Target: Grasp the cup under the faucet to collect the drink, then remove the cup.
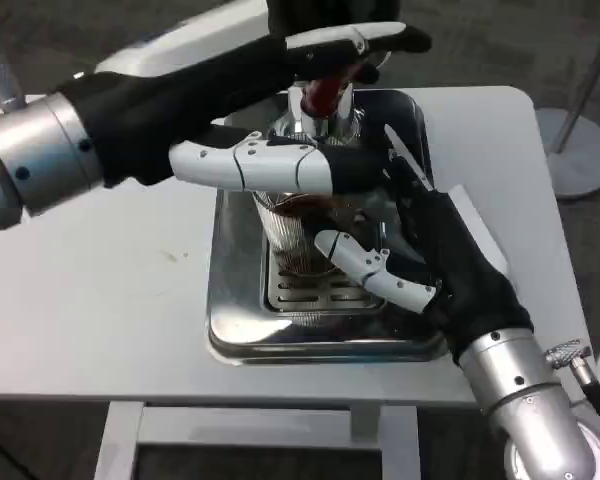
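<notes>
Silver forearms [40, 160], black hands [450, 260] with white-shelled fingers [380, 275]

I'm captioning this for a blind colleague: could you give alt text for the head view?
A ribbed clear cup is held above a steel drip tray under a faucet, with the robot's right hand wrapped around it. The left hand reaches across to the faucet's red handle. Dark liquid sits low in the cup.

The cup [298, 232] is held above the drip tray [230, 320] under the faucet [320, 105], between both hands.
</notes>
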Robot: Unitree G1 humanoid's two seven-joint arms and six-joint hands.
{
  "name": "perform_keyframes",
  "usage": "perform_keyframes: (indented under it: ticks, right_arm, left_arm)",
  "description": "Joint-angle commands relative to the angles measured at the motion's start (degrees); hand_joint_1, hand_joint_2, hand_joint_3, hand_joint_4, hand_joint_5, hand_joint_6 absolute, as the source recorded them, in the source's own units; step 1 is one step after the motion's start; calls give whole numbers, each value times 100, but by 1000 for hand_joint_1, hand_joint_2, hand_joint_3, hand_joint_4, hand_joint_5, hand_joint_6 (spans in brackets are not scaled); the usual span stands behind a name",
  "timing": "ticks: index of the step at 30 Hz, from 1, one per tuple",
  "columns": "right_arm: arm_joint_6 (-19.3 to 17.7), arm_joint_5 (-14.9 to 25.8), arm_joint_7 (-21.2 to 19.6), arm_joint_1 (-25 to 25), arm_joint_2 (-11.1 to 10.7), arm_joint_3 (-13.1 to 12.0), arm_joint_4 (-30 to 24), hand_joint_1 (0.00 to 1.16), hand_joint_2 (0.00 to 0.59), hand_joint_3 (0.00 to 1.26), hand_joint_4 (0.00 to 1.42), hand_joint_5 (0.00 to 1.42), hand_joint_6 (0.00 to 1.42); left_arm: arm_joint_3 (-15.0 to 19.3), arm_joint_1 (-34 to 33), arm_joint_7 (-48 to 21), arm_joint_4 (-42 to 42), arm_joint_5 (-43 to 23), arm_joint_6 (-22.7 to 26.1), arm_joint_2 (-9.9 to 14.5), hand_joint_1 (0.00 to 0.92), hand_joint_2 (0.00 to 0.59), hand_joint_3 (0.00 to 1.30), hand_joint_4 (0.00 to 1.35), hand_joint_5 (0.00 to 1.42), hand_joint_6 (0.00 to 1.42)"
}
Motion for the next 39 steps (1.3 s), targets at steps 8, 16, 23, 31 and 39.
perform_keyframes:
  ticks: [8, 16, 23, 31, 39]
  right_arm:
    - [-120, 48, -48, 4, 25, 6, 13, 593, 282, 43, 50, 97, 226]
    - [-113, 55, -40, -18, 10, -29, 13, 590, 281, 45, 54, 97, 226]
    - [-111, 47, -37, -28, 6, -35, 20, 590, 281, 45, 54, 97, 229]
    - [-104, 36, -45, -42, 18, -15, 37, 590, 281, 45, 61, 97, 231]
    - [-157, 72, -90, -3, 40, -50, 20, 585, 285, 36, 64, 109, 236]
  left_arm:
    - [34, 480, -264, 170, -150, 277, 82, 0, 58, 101, 47, 153, 274]
    - [276, 498, -39, 159, -403, 223, -78, 0, 52, 101, 58, 160, 275]
    - [517, 588, 120, 118, -522, 77, -154, 0, 49, 111, 81, 173, 289]
    - [854, 705, 245, 26, -641, -64, -227, 0, 44, 121, 92, 188, 295]
    - [1271, 974, 326, -216, -756, -139, -282, 0, 48, 168, 156, 239, 352]
